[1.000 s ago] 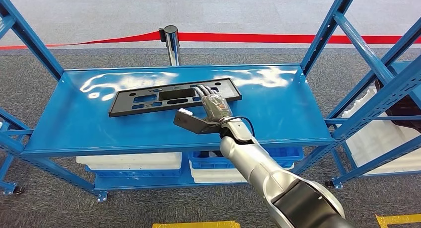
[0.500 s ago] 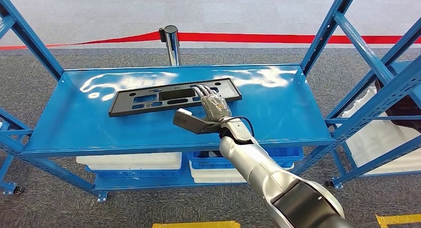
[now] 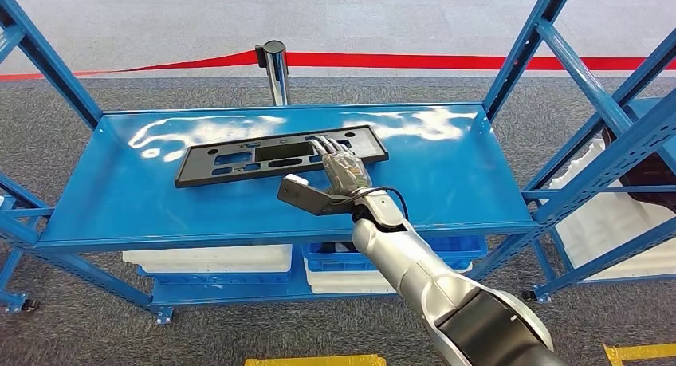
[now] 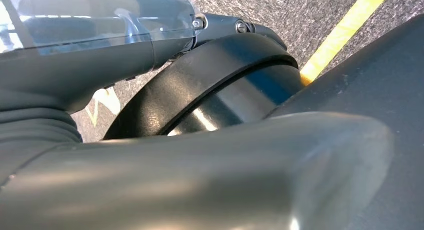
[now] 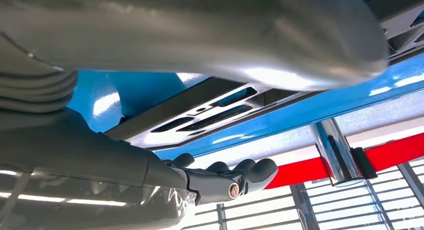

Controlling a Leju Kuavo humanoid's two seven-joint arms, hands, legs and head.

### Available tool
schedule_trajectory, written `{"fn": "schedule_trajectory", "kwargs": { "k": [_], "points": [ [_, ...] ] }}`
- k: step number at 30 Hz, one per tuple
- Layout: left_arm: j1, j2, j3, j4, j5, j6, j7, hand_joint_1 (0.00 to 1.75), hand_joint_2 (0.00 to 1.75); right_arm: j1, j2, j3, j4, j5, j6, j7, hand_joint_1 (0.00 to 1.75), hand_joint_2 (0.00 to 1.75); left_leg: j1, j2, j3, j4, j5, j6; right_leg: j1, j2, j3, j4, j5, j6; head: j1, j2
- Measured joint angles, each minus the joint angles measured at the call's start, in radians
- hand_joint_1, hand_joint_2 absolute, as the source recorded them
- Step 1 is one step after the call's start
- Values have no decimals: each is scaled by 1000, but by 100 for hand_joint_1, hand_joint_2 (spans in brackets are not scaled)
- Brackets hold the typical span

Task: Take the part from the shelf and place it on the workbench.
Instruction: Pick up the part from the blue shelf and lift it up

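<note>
Part (image 3: 281, 153) under right hand (image 3: 344, 168) fingertips

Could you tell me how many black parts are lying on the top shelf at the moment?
1. A single long black part lies on the blue shelf, slightly toward its left and rear, with the right hand hovering above its right portion. Nothing else lies on that shelf.

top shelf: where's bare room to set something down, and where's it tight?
Bare blue shelf lies right of the black part, up to the right uprights. A second free strip runs along the front edge, left of the right hand. It is crowded mid-shelf, where the hand's fingers hover above the part.
</note>
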Motion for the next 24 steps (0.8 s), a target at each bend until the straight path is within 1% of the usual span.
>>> {"fn": "schedule_trajectory", "kwargs": {
  "k": [4,7,10,11,12,13,14,15,16,17,18,19,20,21,22,23,24],
  "points": [
    [0,0,2,0,-1,0,0,0,0,0,0,0,0,-1,0,0,0,0,-4,0,-1,3,-1,2,-4,0,0,0,0,1,-1,0],
    [0,0,6,0,-3,0,0,0,0,0,0,0,0,-1,0,0,0,0,-7,0,-4,7,-3,6,-7,0,0,-1,1,5,-2,0],
    [0,0,9,0,-6,0,0,0,0,0,3,0,-2,-2,0,0,0,0,-10,0,-5,8,-4,15,-10,0,3,-7,3,13,-4,0],
    [0,0,9,0,-6,0,0,0,0,0,3,0,-3,-2,0,0,0,0,-8,1,-2,4,-3,20,-9,0,1,-5,0,15,-3,0],
    [-1,-1,10,0,-7,0,0,0,0,-1,4,0,-5,-2,0,0,0,0,-6,2,1,-1,0,25,-8,-1,-7,11,-11,15,-2,0],
    [-1,-1,11,0,-7,0,-1,0,0,-2,4,0,-6,-2,-1,-1,0,0,-4,3,4,-6,2,30,-5,-1,-27,50,-34,12,2,0],
    [-1,-1,12,0,-8,0,-1,0,0,-3,4,0,-7,-2,-1,-1,0,0,-3,4,6,-8,2,32,0,-1,-57,112,-64,8,7,0],
    [-1,-2,13,0,-8,0,-2,0,0,-2,3,1,-7,-3,-1,-2,0,0,-4,4,6,-8,2,34,4,-1,-93,185,-95,4,12,0],
    [-1,-2,14,0,-9,0,-2,0,0,-1,1,1,-6,-4,-1,-1,0,0,-6,4,7,-8,1,35,8,-1,-128,250,-115,2,17,0],
    [0,-2,14,0,-9,0,-2,0,0,2,-1,1,-6,-4,-1,-1,0,0,-8,4,7,-8,0,35,12,-1,-149,286,-118,-1,20,0],
    [0,-2,15,0,-10,0,-2,0,0,4,-2,1,-6,-5,-1,-1,0,0,-9,3,9,-8,-1,35,15,-1,-152,282,-102,-4,23,0],
    [0,-2,16,0,-10,0,-2,0,0,5,-3,1,-6,-6,-1,-1,0,0,-10,2,12,-7,-3,34,17,-1,-135,238,-69,-8,26,0],
    [0,-2,16,0,-11,0,-2,0,0,5,-4,1,-7,-6,-1,-2,0,0,-10,0,15,-7,-6,32,20,-1,-106,171,-33,-13,28,0],
    [0,-3,16,0,-11,0,-2,0,0,4,-4,1,-7,-6,-1,-2,0,0,-12,-1,17,-7,-9,28,24,-1,-76,106,-8,-19,30,0],
    [-1,-3,17,0,-12,0,-2,0,0,2,-4,1,-7,-6,-1,-2,0,0,-13,-1,18,-7,-11,24,27,-1,-52,59,5,-24,30,0],
    [-1,-4,17,0,-12,0,-2,0,0,1,-4,1,-7,-6,-2,-2,0,0,-13,-1,18,-8,-12,18,30,0,-38,34,5,-29,29,0],
    [-1,-5,18,0,-13,0,-2,0,0,1,-4,1,-7,-6,-2,-2,0,0,-14,-1,18,-10,-13,13,33,1,-32,29,-1,-34,26,0]
  ]
}}
